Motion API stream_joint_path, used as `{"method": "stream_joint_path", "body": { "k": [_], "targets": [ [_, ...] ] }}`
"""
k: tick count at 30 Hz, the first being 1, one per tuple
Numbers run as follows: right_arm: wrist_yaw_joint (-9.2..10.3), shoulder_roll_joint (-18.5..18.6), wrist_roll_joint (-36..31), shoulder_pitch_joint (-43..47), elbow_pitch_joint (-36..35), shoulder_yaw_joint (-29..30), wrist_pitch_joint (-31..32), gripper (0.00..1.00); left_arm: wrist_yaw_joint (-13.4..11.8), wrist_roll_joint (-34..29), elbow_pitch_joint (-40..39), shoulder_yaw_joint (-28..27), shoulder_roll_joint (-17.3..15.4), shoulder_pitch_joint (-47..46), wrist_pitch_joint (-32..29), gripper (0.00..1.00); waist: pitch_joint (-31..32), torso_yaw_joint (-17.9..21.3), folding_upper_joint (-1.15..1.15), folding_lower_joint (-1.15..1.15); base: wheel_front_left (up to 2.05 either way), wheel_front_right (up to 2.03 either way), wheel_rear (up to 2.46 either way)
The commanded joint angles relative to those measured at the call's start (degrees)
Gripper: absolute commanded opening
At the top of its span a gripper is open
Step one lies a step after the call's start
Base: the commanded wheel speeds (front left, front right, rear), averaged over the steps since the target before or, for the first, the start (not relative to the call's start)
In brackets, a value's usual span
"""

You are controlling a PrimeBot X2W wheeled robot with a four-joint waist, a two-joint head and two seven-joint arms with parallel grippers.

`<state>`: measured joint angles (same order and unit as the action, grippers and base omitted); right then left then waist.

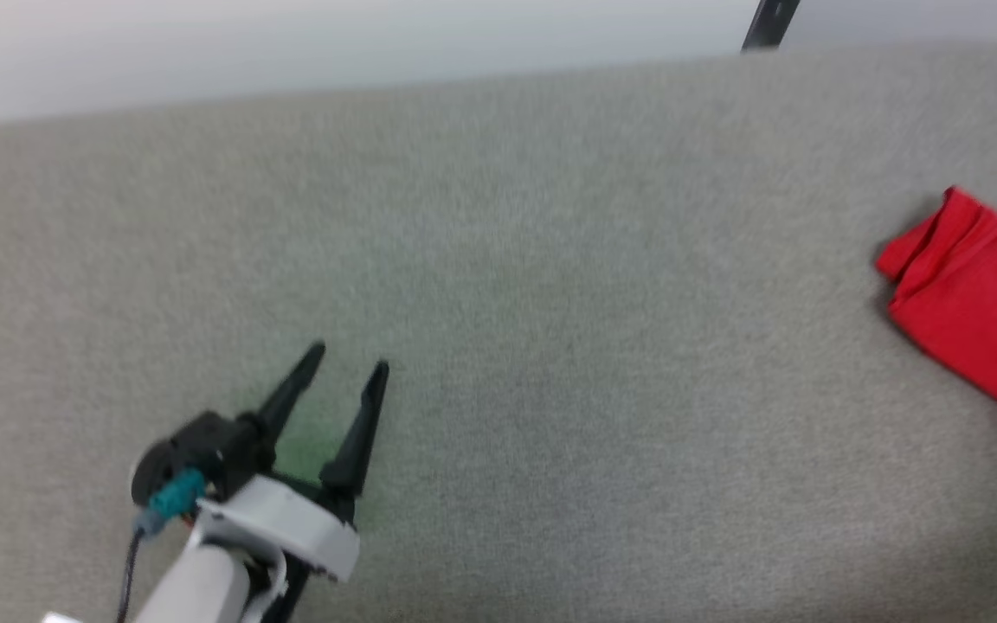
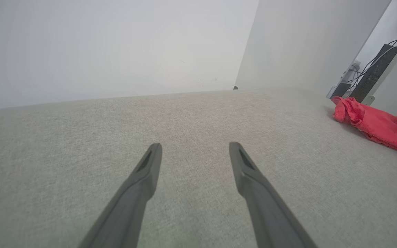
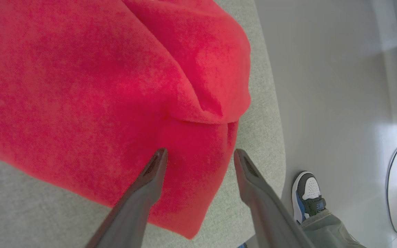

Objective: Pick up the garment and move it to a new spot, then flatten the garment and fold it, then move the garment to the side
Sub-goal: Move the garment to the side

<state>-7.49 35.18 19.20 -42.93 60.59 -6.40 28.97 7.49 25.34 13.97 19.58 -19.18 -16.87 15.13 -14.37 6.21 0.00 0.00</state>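
Note:
The garment point(image 1: 979, 298), a bright red folded shirt with a bit of striped white sleeve showing, lies at the right edge of the grey table point(image 1: 498, 260). In the left wrist view the garment point(image 2: 379, 125) rests far off to the right. My left gripper point(image 1: 351, 359) hovers open over bare cloth at the lower left, nothing between its fingers; the same open fingers frame bare table in its own view point(image 2: 195, 148). Over a folded corner of the garment point(image 3: 98, 86), my right gripper point(image 3: 200, 153) stands open, its fingers apart just above the red fabric near the table's edge.
The table edge point(image 3: 274, 137) runs close beside the garment, with pale floor beyond. A person's shoe point(image 3: 307, 194) and trouser leg stand by that edge. A dark box with cables point(image 2: 370, 74) sits past the far right corner. A white wall backs the table.

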Motion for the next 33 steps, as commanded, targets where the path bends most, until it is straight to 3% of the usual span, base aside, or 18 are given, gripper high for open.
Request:
{"method": "stream_joint_path", "body": {
  "k": [1,6,15,22,28,33],
  "targets": [
    [0.01,0.1,-1.1,-0.1,0.5,-0.9,1.0,1.0,0.0,0.5,0.6,-0.2,0.5,2.3,0.0,1.0,8.1,0.3,0.0,0.0,0.0,0.0,0.0],
    [0.01,0.7,-1.7,0.8,-1.4,-3.3,0.7,1.0,0.0,1.0,1.0,-1.1,1.4,6.2,0.0,1.0,14.6,0.8,0.0,0.0,0.0,0.0,0.0],
    [0.02,2.2,4.4,7.8,-13.9,-10.2,-7.6,1.0,0.0,0.8,0.4,-3.1,2.8,11.3,0.0,1.0,20.8,-0.1,0.0,0.0,0.0,0.0,0.0],
    [0.03,2.9,6.5,17.2,-23.5,-11.0,-21.5,1.0,0.0,0.3,0.3,-4.9,4.2,15.2,0.0,1.0,24.8,-2.6,0.0,0.0,0.0,0.0,0.0],
    [0.03,0.1,3.8,25.6,-28.7,-8.6,-36.0,1.0,0.0,0.0,-0.1,-6.9,5.6,18.5,0.0,1.0,26.8,-5.2,0.0,0.0,0.0,0.0,0.0],
    [0.03,-4.0,0.1,31.8,-31.3,-4.3,-42.5,1.0,0.0,-0.9,-0.4,-8.9,6.5,21.4,0.0,1.0,27.7,-7.5,0.0,0.0,0.0,0.0,0.0]
  ]
}}
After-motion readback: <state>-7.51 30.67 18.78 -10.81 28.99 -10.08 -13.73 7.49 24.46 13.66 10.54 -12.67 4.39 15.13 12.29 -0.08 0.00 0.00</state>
